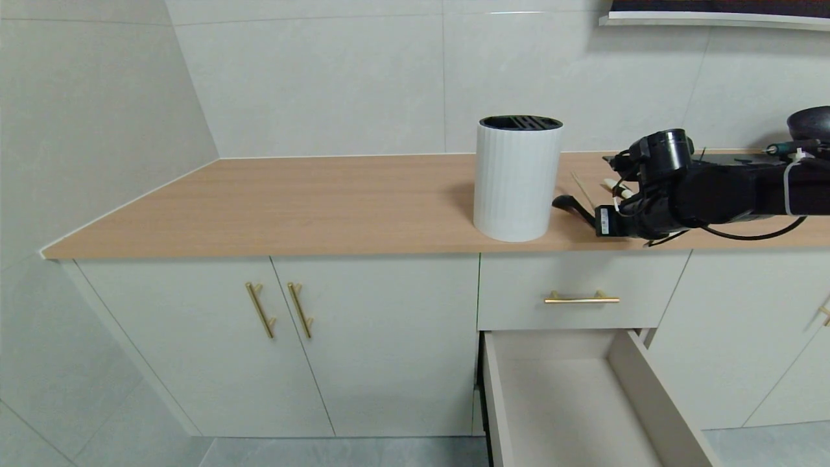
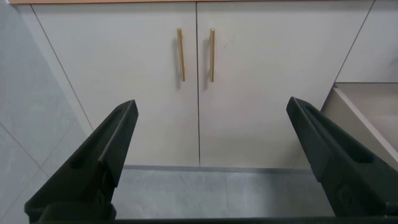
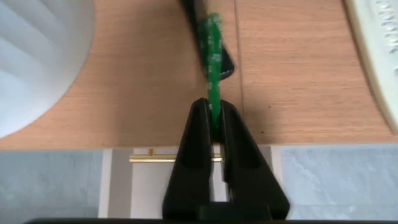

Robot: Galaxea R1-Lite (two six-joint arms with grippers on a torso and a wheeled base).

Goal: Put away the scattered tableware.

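1. The countertop [image 1: 292,201] bears the task's things. Below it an open drawer [image 1: 655,402] stands pulled out under a closed one.
2. A white holder [image 1: 517,178] with a slotted dark top stands upright on the countertop, near the front edge.
3. The left gripper [image 2: 211,107] hangs low facing the cabinet doors [image 2: 124,93]. Its jaws are spread wide and hold nothing.
4. The right gripper [image 3: 213,115] sits at the counter's front edge, just beside the holder on the robot's right. Its jaws are pinched tight on the near end of a thin green utensil [image 3: 213,56].
5. The green utensil points away across the wood and crosses a black handle [image 3: 227,65] lying there. Whether it is already off the surface I cannot tell.
6. The step in hand looks like the pick: the grasp is made and the carry is not yet begun.
7. The next move likely calls for a straight lift clear of the black handle. After that comes either tipping the utensil upright to thread a slot in the holder, or lowering it into the open drawer. Which place is meant I cannot tell.
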